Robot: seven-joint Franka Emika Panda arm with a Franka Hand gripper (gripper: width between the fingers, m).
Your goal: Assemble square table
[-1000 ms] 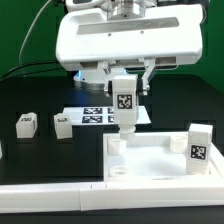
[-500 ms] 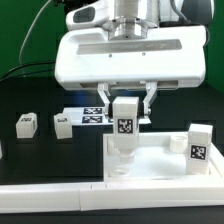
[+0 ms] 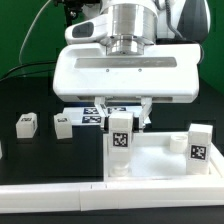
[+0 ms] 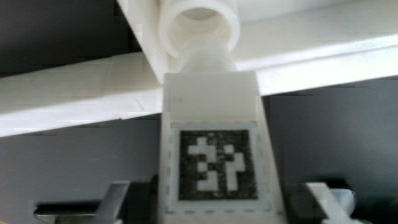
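Observation:
My gripper [image 3: 124, 116] is shut on a white blocky leg [image 3: 121, 140] that carries a black-and-white tag. It holds the leg upright over the corner socket of the white square plate [image 3: 155, 165] on the exterior view's left, and the leg's lower end is at that socket. In the wrist view the tagged leg [image 4: 217, 150] runs out from between the fingers [image 4: 121, 200] to the round socket [image 4: 201, 25]. A second leg [image 3: 198, 143] stands at the plate's right side. Two more legs [image 3: 26, 123] [image 3: 63, 124] lie loose on the black table at the left.
The marker board [image 3: 92, 116] lies flat behind the plate, partly hidden by the gripper. A long white border rail [image 3: 50, 200] runs along the front edge. The large white gripper housing [image 3: 125, 70] hangs above the plate.
The gripper has come down and slightly toward the exterior view's left with the leg, bringing the leg's lower end from above the plate down to the corner socket.

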